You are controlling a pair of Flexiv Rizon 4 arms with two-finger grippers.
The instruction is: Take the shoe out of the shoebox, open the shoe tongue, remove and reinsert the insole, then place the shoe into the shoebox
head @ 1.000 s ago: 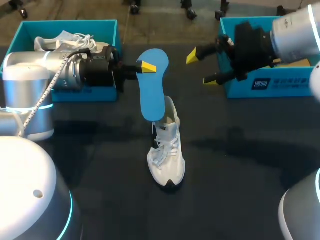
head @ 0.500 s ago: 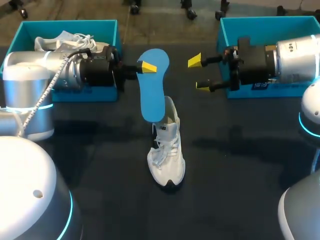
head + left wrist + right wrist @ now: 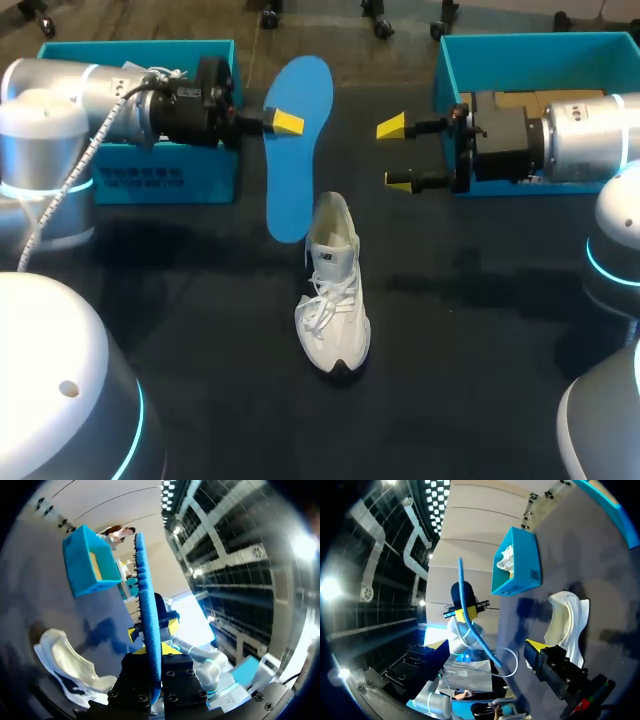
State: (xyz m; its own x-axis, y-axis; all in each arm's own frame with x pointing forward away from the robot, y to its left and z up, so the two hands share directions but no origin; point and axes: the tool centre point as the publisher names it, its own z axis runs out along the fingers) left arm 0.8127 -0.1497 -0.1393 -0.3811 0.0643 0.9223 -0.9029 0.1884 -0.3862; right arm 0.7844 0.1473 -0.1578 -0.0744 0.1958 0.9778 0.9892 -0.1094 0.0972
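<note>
A white shoe (image 3: 333, 290) stands on the dark table, toe toward me. My left gripper (image 3: 285, 122) is shut on the upper part of the blue insole (image 3: 298, 160), which hangs clear of the shoe, its lower end beside the heel. In the left wrist view the insole (image 3: 148, 605) rises edge-on from my left gripper (image 3: 151, 652), with the shoe (image 3: 70, 665) below. My right gripper (image 3: 397, 153) stands open to the right of the insole, apart from it. The right wrist view has the insole (image 3: 470, 615) and shoe (image 3: 567, 625) ahead of my right gripper (image 3: 485, 647).
A teal shoebox (image 3: 140, 175) at the back left holds another white shoe (image 3: 150, 75). A second teal shoebox (image 3: 540, 50) stands at the back right, behind my right arm. Bare dark table lies in front of the shoe.
My left arm has tilted the insole, swinging its lower end from over the shoe's opening to beside the heel. My right gripper has turned and come down slightly toward the middle, still open.
</note>
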